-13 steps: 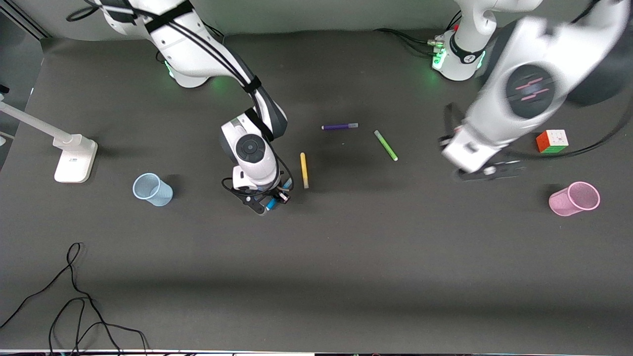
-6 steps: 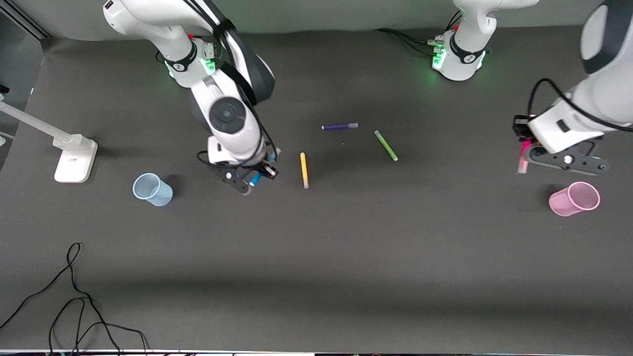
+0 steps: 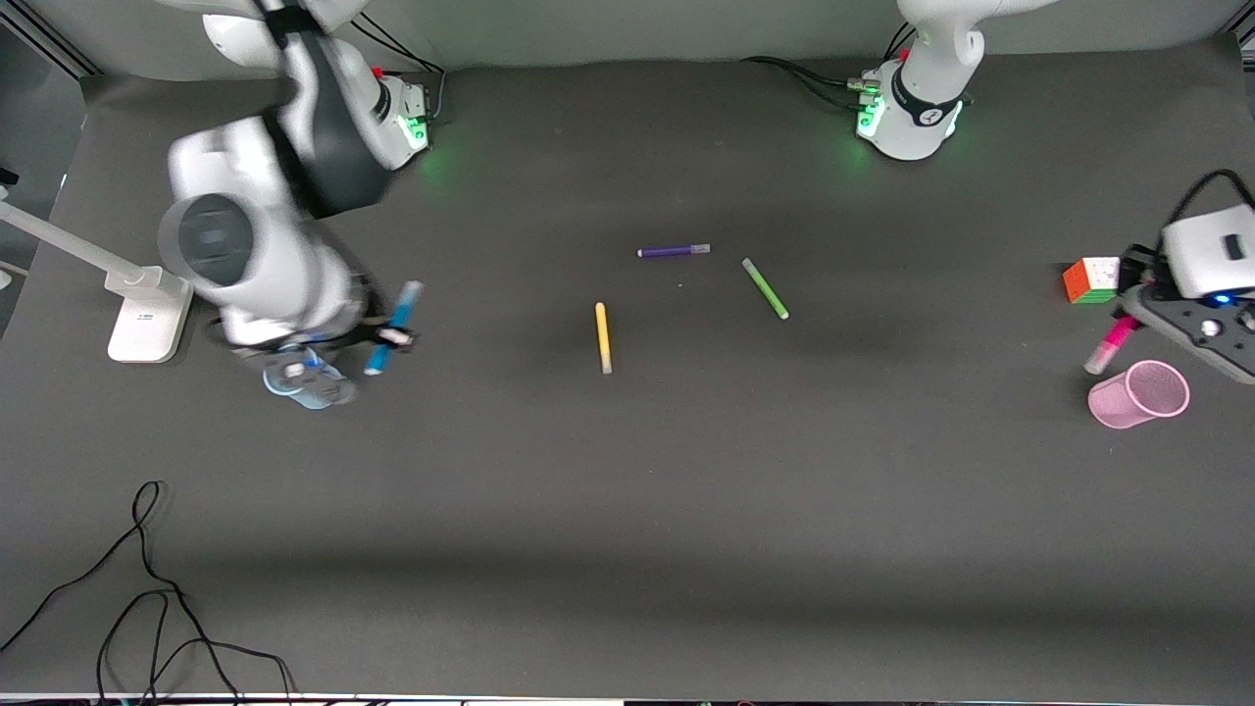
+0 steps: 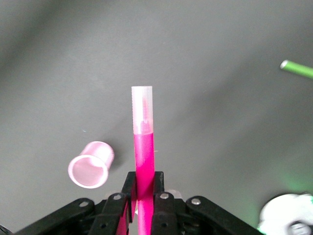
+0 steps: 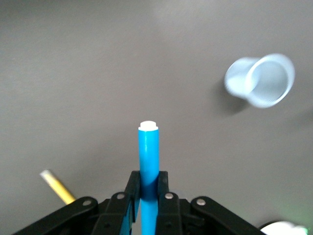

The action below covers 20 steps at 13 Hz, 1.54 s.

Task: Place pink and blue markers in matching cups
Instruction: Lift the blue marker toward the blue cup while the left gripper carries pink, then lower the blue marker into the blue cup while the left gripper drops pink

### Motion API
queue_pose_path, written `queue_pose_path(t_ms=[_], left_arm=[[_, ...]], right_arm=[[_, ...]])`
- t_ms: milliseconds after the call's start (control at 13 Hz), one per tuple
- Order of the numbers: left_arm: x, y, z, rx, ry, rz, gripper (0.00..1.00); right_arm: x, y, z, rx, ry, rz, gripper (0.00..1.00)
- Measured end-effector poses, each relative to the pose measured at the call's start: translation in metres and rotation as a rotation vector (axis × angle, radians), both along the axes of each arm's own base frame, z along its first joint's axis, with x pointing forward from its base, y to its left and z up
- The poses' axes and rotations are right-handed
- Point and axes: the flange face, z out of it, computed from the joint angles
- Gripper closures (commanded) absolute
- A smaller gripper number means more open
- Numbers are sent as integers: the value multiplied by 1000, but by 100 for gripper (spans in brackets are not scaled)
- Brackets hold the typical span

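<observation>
My right gripper [image 3: 384,336] is shut on the blue marker [image 3: 392,327], carried in the air beside the pale blue cup [image 3: 306,384], which my right arm partly hides. In the right wrist view the blue marker [image 5: 148,159] stands between the fingers and the blue cup [image 5: 261,81] lies off to one side. My left gripper [image 3: 1128,319] is shut on the pink marker [image 3: 1111,344], held tilted high above the table. In the left wrist view the pink marker [image 4: 143,142] sits between the fingers, the pink cup [image 4: 90,165] beside it.
A yellow marker [image 3: 603,336], a green marker [image 3: 765,287] and a purple marker [image 3: 674,251] lie mid-table. A colour cube [image 3: 1093,279] sits near my left gripper. A white lamp base [image 3: 147,314] stands at the right arm's end. Black cables [image 3: 147,598] lie near the front edge.
My right arm has swung with the blue marker from beside the yellow marker toward the blue cup. My left arm has carried the pink marker toward the pink cup.
</observation>
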Motion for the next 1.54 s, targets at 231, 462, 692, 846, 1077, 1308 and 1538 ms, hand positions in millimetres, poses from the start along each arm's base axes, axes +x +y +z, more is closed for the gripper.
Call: queue_pose_path(t_ms=[231, 462, 692, 846, 1077, 1308, 1538], left_arm=[[1, 47, -23, -65, -60, -155, 100], [-8, 94, -59, -220, -160, -266, 100], [-32, 153, -102, -351, -231, -341, 100], [-42, 182, -123, -435, -300, -407, 100], [-56, 218, -172, -554, -377, -456, 100], [-68, 243, -212, -628, -431, -488, 100], [-75, 260, -234, -679, -467, -521, 100]], right_arm=[[4, -85, 6, 60, 73, 48, 97], [-5, -154, 3, 137, 154, 75, 97], [-15, -197, -30, 205, 260, 70, 97], [-15, -216, -67, 240, 332, 59, 97], [-17, -229, -107, 278, 413, 59, 97], [-23, -252, -129, 331, 472, 49, 97], [-15, -266, -134, 363, 460, 37, 97]])
